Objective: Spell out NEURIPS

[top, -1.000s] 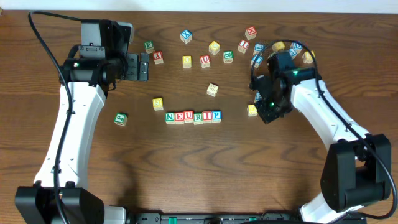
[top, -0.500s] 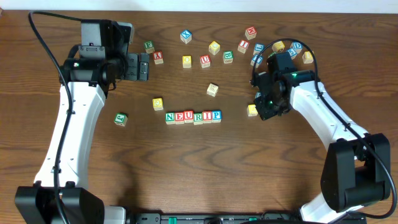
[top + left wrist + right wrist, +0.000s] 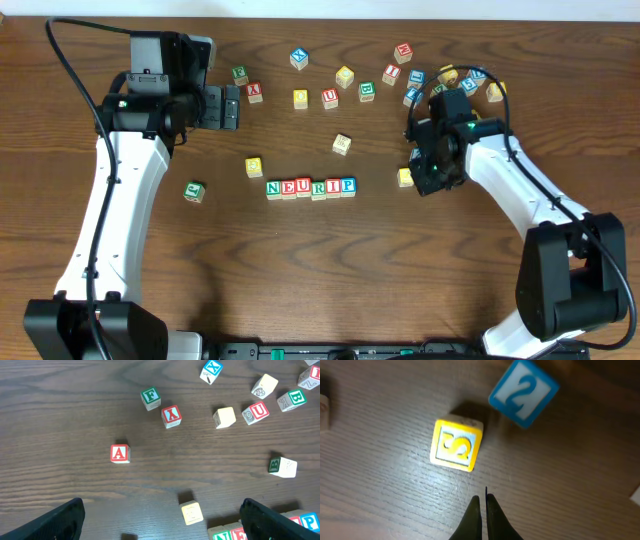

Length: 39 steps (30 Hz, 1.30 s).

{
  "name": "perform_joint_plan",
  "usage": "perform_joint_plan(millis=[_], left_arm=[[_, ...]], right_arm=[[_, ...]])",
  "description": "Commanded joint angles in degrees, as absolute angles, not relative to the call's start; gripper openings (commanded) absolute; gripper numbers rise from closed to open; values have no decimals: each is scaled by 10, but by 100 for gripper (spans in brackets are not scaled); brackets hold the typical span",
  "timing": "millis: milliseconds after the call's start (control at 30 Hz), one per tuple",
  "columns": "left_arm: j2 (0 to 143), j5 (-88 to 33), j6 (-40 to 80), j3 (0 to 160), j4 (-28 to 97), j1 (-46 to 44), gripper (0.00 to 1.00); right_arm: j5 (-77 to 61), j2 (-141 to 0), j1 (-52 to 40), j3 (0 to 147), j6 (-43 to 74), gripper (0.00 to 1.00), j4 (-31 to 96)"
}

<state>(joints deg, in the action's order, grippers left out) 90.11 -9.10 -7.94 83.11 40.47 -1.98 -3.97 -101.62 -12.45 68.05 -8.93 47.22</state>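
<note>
Row of 6 cubes (image 3: 310, 187) at mid tabletop (image 3: 330, 270) reads N E U R I P, the cubes side by side and touching. In the left wrist view only its ends show: green N, red E and blue P at the bottom edge.

Yellow-faced cube (image 3: 405, 177) lies right of the row's P end, apart from it with bare wood between, roughly level with the row. In the right wrist view this cube (image 3: 456, 445) sits flat with its yellow face up; the mark on it looks like an S, not sure.

Right arm (image 3: 500, 170) reaches in from right of the row, head down over the yellow-faced cube. Right jaws are together, 2 dark tips pressed into 1 point, nothing between them. The tips sit just beside the cube, not touching it as far as the wrist view shows. Blue 2 cube (image 3: 522, 392) is tilted, just beyond the yellow-faced one on the side away from the tips.

Left arm (image 3: 120, 190) is up and left of the row, well apart. Left jaws are wide apart, nothing in them.

Loose cubes:
- Red A (image 3: 120, 453), green F (image 3: 150, 398), red U (image 3: 256, 412) and blue X (image 3: 212, 368) are scattered above the row.
- 1 pale cube (image 3: 342, 144) is just above the row.
- 1 yellow cube (image 3: 254, 167) is up-left of the N end.
- 1 green cube (image 3: 194, 191) is farther left of the N end.
</note>
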Motion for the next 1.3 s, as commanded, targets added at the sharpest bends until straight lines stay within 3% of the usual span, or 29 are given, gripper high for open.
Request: perform_joint_plan(millis=[0, 1267], left_arm=[[899, -95, -85, 846, 405, -18, 98], [899, -95, -86, 846, 405, -18, 98]], right_arm=[[-33, -1019, -119, 666, -73, 1, 468], [-34, -1049, -121, 653, -66, 1, 418]])
